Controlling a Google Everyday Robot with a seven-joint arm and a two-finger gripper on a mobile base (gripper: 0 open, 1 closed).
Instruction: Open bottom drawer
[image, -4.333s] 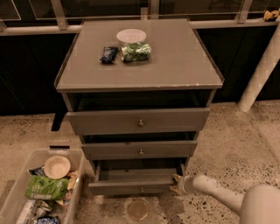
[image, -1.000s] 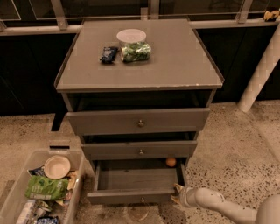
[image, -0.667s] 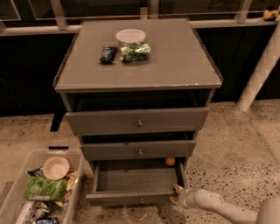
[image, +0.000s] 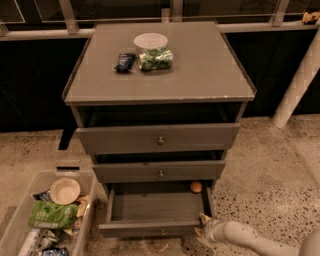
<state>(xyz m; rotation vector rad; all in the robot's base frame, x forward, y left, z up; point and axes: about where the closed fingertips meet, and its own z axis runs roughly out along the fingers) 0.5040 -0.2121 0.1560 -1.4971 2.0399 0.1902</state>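
The bottom drawer (image: 155, 227) of the grey chest stands pulled far out, its shallow grey inside (image: 157, 206) showing. Its small round knob (image: 162, 232) sits at the centre of the narrow front. A small orange ball (image: 196, 187) lies at the drawer's back right corner. My gripper (image: 202, 226) is low on the floor at the drawer's front right corner, touching or very near it; my white arm (image: 250, 240) reaches in from the lower right. The middle drawer (image: 160, 171) and the top drawer (image: 159, 138) stand slightly out.
On the chest top (image: 200, 70) lie a white bowl (image: 150, 40), a green bag (image: 155, 59) and a dark packet (image: 124, 61). A clear bin (image: 20, 225) of snacks and a bowl stands on the floor at left. A white post (image: 297, 85) stands at right.
Over the last seconds the bottom drawer has come further out, uncovering the orange ball. My gripper has stayed at its front right corner and moved towards me with it. In the last second little has moved.
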